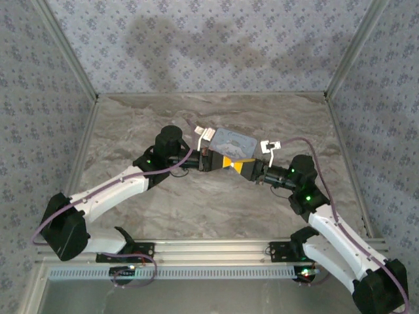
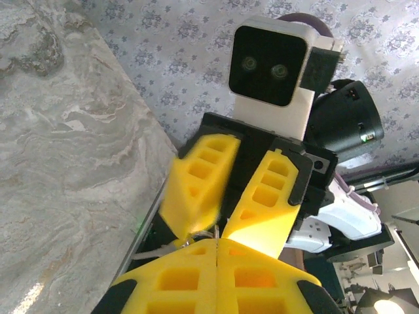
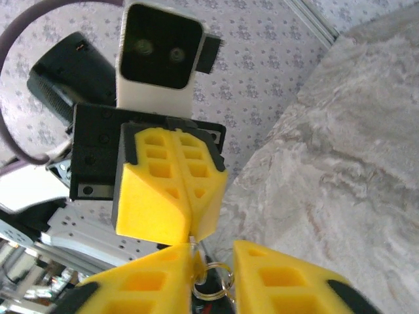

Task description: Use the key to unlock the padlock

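Observation:
My two grippers meet tip to tip above the middle of the table. The left gripper (image 1: 211,161) (image 2: 217,241) is shut, its yellow pads pressed flat together. A thin pale sliver, the key (image 3: 195,243) (image 2: 215,230), sticks out from between them. A metal key ring (image 3: 214,288) hangs from it inside the gap of my right gripper (image 1: 237,165) (image 3: 215,252). Those jaws stand a little apart, one on each side of the ring, and one right finger is motion-blurred in the left wrist view. The padlock is hidden. A dark shape sits deep between the right fingers, and I cannot tell what it is.
A light blue printed box (image 1: 232,140) lies on the marbled table (image 1: 163,216) just behind the two grippers. Patterned walls enclose the table on the left, back and right. An aluminium rail (image 1: 209,248) runs along the near edge.

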Motion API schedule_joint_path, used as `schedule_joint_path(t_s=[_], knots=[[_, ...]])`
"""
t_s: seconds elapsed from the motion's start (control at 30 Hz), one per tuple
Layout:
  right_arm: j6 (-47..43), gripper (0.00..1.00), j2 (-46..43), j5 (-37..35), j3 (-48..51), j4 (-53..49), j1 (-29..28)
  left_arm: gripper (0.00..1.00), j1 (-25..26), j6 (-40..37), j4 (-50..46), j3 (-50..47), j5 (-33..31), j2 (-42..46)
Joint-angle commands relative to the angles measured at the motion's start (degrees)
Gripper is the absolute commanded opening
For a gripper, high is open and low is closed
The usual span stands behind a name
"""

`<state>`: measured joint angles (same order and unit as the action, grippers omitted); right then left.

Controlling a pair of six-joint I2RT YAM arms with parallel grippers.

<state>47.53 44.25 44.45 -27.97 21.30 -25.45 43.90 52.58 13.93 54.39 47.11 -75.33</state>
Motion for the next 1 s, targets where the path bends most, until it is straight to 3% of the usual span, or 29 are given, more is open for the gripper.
schedule_joint_path(t_s=[0.0, 0.07, 0.17, 0.4, 0.47, 0.57, 0.6, 0.7, 0.73, 0.97], knots=[[-0.6, 0.14, -0.1, 0.8, -1.7, 0.5, -0.4, 0.0, 0.2, 0.5, 2.9, 0.5, 1.1, 1.0], [-0.7, 0.12, -0.4, 0.9, -1.6, 0.3, -0.4, 0.0, 0.2, 0.5, 2.9, 0.6, 1.0, 1.1], [-0.7, 0.01, -0.6, 1.5, -1.1, 0.6, -0.4, 0.0, 0.1, 0.4, 2.8, 0.7, 1.0, 1.1], [-3.9, 0.0, -2.5, 1.2, -0.8, -1.7, -1.1, 0.0, -0.3, 0.2, 2.4, 1.1, 0.5, 0.7], [-4.9, 0.0, -3.2, -0.5, -0.7, -3.4, -1.3, 0.25, -0.4, -0.3, 1.3, 1.0, -1.7, 1.2], [-5.6, 0.0, -3.7, -3.4, -0.6, -5.5, -0.5, 0.42, -0.6, -1.9, 0.3, -1.3, -7.7, 3.1], [-6.5, 0.0, -3.9, -5.0, -0.8, -7.2, -0.2, 0.54, -0.7, -2.1, -0.1, -2.5, -10.4, 3.8], [-10.6, 0.0, -3.1, -10.5, -2.7, -13.9, 0.7, 0.74, -0.8, -4.6, -0.6, -6.1, -16.1, 5.6], [-11.0, 0.0, -2.5, -13.0, -3.6, -16.5, 1.4, 0.96, -0.8, -5.8, -0.6, -7.4, -18.1, 6.4], [-24.2, 0.0, 8.2, -27.7, -13.1, -27.3, 3.6, 0.98, -0.6, -13.0, 3.7, -14.8, -29.2, 2.3]])
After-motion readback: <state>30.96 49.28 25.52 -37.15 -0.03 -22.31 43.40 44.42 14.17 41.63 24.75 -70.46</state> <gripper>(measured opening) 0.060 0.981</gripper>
